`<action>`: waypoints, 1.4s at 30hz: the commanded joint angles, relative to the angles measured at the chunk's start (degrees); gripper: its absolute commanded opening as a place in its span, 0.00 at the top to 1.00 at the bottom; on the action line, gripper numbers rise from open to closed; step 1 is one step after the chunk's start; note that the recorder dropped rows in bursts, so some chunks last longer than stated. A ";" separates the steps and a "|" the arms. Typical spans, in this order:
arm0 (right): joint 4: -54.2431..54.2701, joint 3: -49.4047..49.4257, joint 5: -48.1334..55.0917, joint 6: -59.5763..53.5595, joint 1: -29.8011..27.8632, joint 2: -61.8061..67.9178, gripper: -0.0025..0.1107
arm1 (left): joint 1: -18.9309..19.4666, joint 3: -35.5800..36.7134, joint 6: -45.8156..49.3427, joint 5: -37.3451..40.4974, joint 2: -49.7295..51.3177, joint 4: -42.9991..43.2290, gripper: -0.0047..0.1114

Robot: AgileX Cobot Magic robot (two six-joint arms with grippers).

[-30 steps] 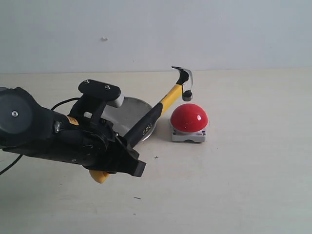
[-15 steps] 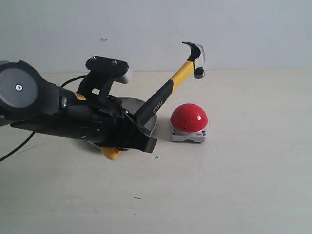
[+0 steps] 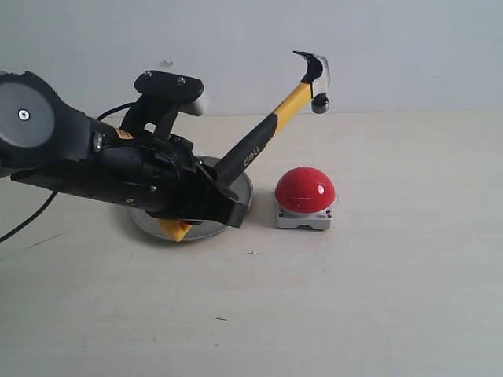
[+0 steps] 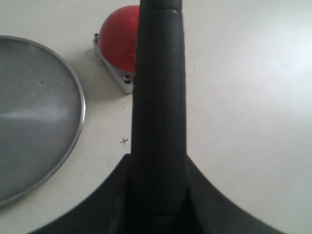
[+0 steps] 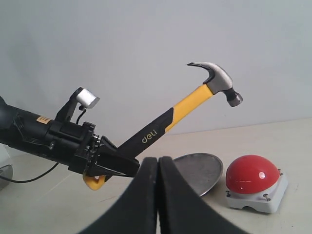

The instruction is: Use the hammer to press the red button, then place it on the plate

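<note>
My left gripper (image 3: 212,206) is shut on the black handle of the hammer (image 3: 271,130), which slants up to the right. Its silver head (image 3: 314,77) hangs in the air above the red button (image 3: 305,189), well apart from the dome. The yellow looped end (image 3: 174,228) pokes out below my fingers over the plate (image 3: 236,188). The left wrist view shows the handle (image 4: 160,92) running up the middle, the plate (image 4: 34,112) to one side and the button (image 4: 118,39) partly behind the handle. My right gripper (image 5: 158,163) is shut on nothing, away from the hammer (image 5: 195,97), plate (image 5: 197,170) and button (image 5: 251,174).
A pale tabletop (image 3: 377,298) stretches around the button and plate, with a small pen cross (image 3: 251,253) marked in front of them. A white wall (image 3: 393,47) stands behind. A black cable (image 3: 23,228) trails from the left arm.
The left arm has lifted and moved slightly to the right, raising the hammer head from just above the button to high over it. The yellow loop now hangs over the plate.
</note>
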 commanded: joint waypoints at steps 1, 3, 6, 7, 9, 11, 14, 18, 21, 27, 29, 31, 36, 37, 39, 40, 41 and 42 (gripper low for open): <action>-0.60 0.23 -0.25 -0.40 0.03 -0.30 0.98 | 0.45 1.56 0.09 -3.66 1.06 -0.18 0.96; -0.60 0.23 -0.25 -0.40 0.03 -0.30 0.98 | 0.45 2.36 0.09 -4.26 4.15 -0.18 0.96; -0.60 0.23 -0.25 -1.75 0.03 -0.30 0.98 | 0.32 2.47 0.81 -3.74 9.26 -0.18 0.96; -0.60 0.23 -0.25 -1.89 0.03 -0.30 0.98 | 0.00 2.47 1.80 -3.48 10.72 -0.18 0.96; -0.60 0.23 -0.10 -1.87 0.03 -0.30 0.98 | -0.10 2.47 2.26 -3.34 11.18 -0.01 0.96; -0.60 0.23 -0.10 -1.87 0.03 -0.30 0.98 | 0.03 2.13 2.26 -4.01 9.74 -0.01 0.96; -0.60 0.23 -0.10 -1.87 0.03 -0.30 0.98 | 0.77 1.01 2.26 -4.44 4.34 -0.01 0.96; -0.60 0.23 -0.10 -1.87 0.03 -0.30 0.98 | 1.71 0.04 2.14 -5.80 -4.11 -0.03 0.96; -0.60 0.23 -0.10 -1.87 0.03 -0.30 0.98 | 2.78 0.56 1.27 -5.81 -9.29 -0.78 0.96; -0.60 0.23 -0.10 -1.87 0.03 -0.30 0.98 | 4.58 6.14 1.37 -6.37 -14.67 -5.27 0.96; -0.60 0.23 -0.10 -1.87 0.03 -0.30 0.98 | 5.70 8.57 1.65 -6.37 -14.78 -7.14 0.96; -0.50 0.23 -0.21 -1.87 0.03 -0.30 0.98 | 6.71 10.49 1.65 -6.61 -14.78 -8.24 0.96; -0.26 0.23 -0.33 -1.87 0.03 -0.30 0.98 | 10.44 13.77 1.65 -6.47 -14.78 -9.32 0.96; -0.26 0.23 -0.33 -1.87 0.03 -0.30 0.98 | 11.88 13.86 1.85 -5.08 -14.78 -9.32 0.96; -0.26 0.23 -0.33 -1.87 0.03 -0.30 0.98 | 15.06 13.73 2.43 -0.78 -14.78 -9.32 0.96; -0.26 0.23 -0.33 -1.87 0.03 -0.30 0.98 | 17.08 13.31 3.55 2.45 -14.78 -9.32 0.96; -0.26 0.23 -0.33 -1.87 0.03 -0.30 0.98 | 19.20 12.83 4.76 6.14 -14.78 -9.32 0.96; -0.26 0.23 -0.33 -1.87 0.03 -0.30 0.98 | 21.34 12.27 5.84 9.25 -14.78 -9.66 0.96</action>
